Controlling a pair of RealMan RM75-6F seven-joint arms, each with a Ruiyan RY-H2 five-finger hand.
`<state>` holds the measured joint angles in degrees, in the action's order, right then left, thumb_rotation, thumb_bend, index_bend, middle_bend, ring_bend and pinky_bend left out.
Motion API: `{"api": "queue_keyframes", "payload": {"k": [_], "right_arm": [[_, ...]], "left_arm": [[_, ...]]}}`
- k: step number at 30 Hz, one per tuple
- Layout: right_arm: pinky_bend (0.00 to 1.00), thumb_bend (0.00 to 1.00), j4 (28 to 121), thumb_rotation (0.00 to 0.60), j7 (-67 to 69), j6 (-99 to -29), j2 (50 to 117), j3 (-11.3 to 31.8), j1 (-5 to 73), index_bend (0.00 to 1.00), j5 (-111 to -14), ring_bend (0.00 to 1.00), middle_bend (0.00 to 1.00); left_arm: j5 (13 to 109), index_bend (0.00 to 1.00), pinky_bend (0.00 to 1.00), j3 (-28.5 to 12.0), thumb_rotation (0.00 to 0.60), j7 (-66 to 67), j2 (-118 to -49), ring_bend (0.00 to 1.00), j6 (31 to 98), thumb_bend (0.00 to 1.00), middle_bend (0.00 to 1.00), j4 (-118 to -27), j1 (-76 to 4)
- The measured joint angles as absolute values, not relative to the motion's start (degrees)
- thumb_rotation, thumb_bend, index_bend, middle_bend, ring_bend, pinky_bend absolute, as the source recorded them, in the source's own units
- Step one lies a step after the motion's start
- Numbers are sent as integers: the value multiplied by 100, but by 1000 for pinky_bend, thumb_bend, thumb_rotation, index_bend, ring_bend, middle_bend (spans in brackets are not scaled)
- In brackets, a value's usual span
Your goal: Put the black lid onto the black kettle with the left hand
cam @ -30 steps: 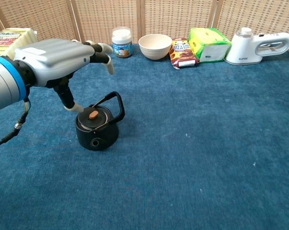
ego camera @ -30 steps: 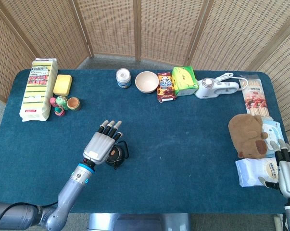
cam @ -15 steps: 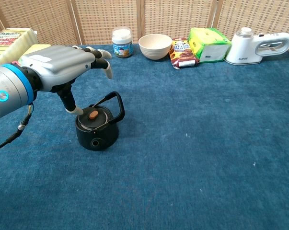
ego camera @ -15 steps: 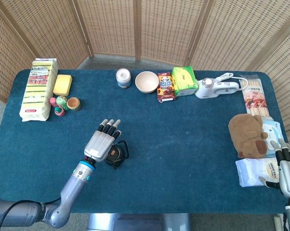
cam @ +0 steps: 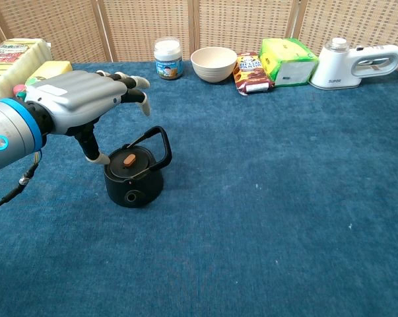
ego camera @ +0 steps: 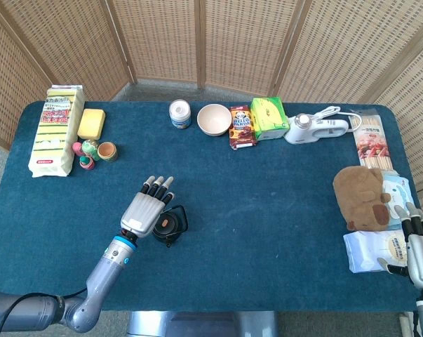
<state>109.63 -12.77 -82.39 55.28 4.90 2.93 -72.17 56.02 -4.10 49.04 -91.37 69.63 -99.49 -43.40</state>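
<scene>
The blue carpet-covered bench [ego camera: 267, 203] carries everything. At its left edge lies a long yellow-and-green pack of sponges [ego camera: 55, 130], with a loose yellow sponge [ego camera: 91, 123] beside it. Near the right edge sits a brown plush toy [ego camera: 364, 197], which only the head view shows, with a white packet [ego camera: 371, 250] in front of it.

Along the far edge stand a white handheld appliance [cam: 357, 63], a green box [cam: 288, 61], a cream ceramic bowl [cam: 214, 63], a dark snack packet [cam: 250, 71] and a small white-lidded jar [cam: 167, 58].

The left hand [cam: 86, 100] hovers palm down just left of the small black kettle with a hoop handle [cam: 134, 173], fingers spread and holding nothing. The chest view shows its thumb pointing down beside the kettle's rim; whether it touches cannot be told. The black lid with an orange knob [cam: 129, 159] sits on top of the kettle, about midway between the front and far edges, left of centre.

The right hand [ego camera: 419, 246] appears only in the head view, at the right front corner, fingers extended beside the white packet, gripping nothing.
</scene>
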Motion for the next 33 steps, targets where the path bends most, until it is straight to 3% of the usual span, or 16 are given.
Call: {"api": "queue_keyframes", "payload": {"k": [8,15,21,33], "right_arm": [[0,108,10942,600,-1222,-8212,5506,514,302,55,-7169,0,0],[0,109,10940,600,-1207,-8252,5505,515,300,55,-7240,0,0],[0,110,10853,600,-1124,-8407,5555,555,282,55,-7383,0,0],[0,110,10659,600,-1257,-8776,5760,554,206,55,-7748,0,0]], "left_arm": [[5936,209,65,-450,600,4625,-8933,0,7078,128,0,-10257,-4250],[6533,12,65,-331,600,4422,-8040,0,7662,128,0,-10980,-3860],[7112,0,65,67,600,3832,-7056,0,8261,128,0,-11216,-3190],[7779,0,65,632,600,777,-6405,0,9440,127,0,-10090,-1625]]}}
